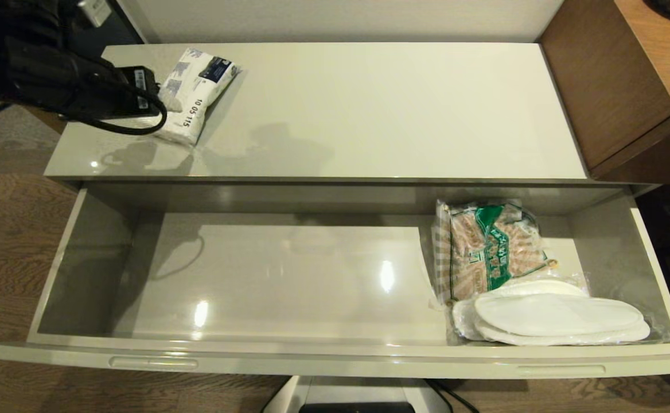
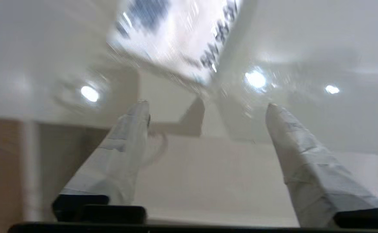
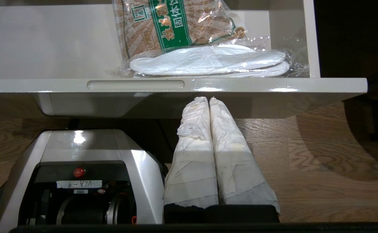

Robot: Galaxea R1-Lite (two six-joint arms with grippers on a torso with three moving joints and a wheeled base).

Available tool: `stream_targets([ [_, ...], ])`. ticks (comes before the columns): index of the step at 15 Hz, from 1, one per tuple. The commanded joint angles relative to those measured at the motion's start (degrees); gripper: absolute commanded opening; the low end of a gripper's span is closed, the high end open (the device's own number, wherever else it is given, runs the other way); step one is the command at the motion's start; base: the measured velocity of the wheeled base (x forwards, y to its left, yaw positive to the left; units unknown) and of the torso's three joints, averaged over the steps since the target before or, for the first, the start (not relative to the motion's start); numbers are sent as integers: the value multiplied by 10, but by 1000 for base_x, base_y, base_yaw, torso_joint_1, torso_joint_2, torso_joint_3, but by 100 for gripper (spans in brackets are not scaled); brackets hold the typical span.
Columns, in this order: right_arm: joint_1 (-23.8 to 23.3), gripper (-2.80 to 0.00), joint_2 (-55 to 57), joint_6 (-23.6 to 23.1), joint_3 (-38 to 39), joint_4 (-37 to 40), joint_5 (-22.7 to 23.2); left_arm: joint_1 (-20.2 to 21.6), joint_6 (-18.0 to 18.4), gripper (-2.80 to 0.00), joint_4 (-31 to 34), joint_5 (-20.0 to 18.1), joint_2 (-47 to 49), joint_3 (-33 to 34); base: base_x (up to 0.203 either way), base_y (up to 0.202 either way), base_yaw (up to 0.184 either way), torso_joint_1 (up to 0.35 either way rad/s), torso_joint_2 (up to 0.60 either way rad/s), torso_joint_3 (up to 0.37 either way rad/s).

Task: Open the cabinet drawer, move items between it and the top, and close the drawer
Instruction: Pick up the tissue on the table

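The cabinet drawer [image 1: 335, 358] stands pulled fully out, its two handle slots [image 1: 152, 362] along the front rim. White slippers in clear wrap [image 1: 559, 321] lie in its right front corner. The tissue pack [image 1: 197, 86] rests on the top [image 1: 381, 109] at the back left. My left arm [image 1: 54, 74] reaches over that corner, and the left gripper [image 2: 205, 105] hangs open just short of the tissue pack [image 2: 176, 38], nothing between its fingers [image 2: 130, 136]. My right gripper [image 3: 209, 98] is shut and empty, held up in front of the drawer's front rim [image 3: 240, 84], on the slippers' side.
A brown-and-green checked snack bag [image 1: 490, 246] lies in the drawer behind the slippers. The drawer's left and middle floor [image 1: 283, 275] is bare. A brown wooden desk [image 1: 627, 80] adjoins the cabinet on the right. The robot's base [image 3: 79, 174] sits under the drawer front.
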Motion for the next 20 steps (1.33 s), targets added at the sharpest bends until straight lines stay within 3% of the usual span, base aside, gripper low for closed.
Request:
stream_targets([
  [1, 0, -280, -12, 0, 0, 0, 0, -1, 33, 0, -22, 29, -7, 1, 0, 0, 0, 0, 0, 0],
  [5, 0, -280, -12, 0, 0, 0, 0, -18, 112, 0, -136, 110, 88, 3, 0, 0, 0, 0, 0, 0],
  [7, 0, -280, -12, 0, 0, 0, 0, -45, 176, 0, -200, 149, 120, 3, 0, 0, 0, 0, 0, 0],
  [9, 0, -280, -12, 0, 0, 0, 0, -65, 217, 0, -238, 162, 141, 3, 0, 0, 0, 0, 0, 0],
  [11, 0, -280, -13, 0, 0, 0, 0, -85, 248, 0, -278, 229, 171, 1, 0, 0, 0, 0, 0, 0],
  [12, 0, -280, -12, 0, 0, 0, 0, -86, 256, 0, -283, 256, 178, 1, 0, 0, 0, 0, 0, 0],
  [16, 1, -280, -13, 0, 0, 0, 0, -86, 257, 0, -284, 262, 181, 1, 0, 0, 0, 0, 0, 0],
  [20, 0, -280, -13, 0, 0, 0, 0, -74, 253, 0, -308, 295, 181, 2, 0, 0, 0, 0, 0, 0],
])
